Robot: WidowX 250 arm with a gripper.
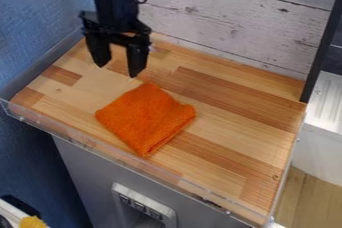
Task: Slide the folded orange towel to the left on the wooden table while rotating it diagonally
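Note:
The black gripper [117,71] hangs over the back left of the wooden counter, its two fingers apart and nothing between them. In front of it and slightly to its right lies an orange cloth [145,117], folded into a rough square with one corner pointing back toward the gripper. A gap separates the fingertips from the cloth in the picture; whether the far finger is right above the cloth's back corner, I cannot tell.
The wooden counter [227,146] has a clear low rim [123,158] along its front. A white plank wall [227,19] stands behind, a blue wall [40,27] at the left. A dark upright post [324,42] rises at the back right corner.

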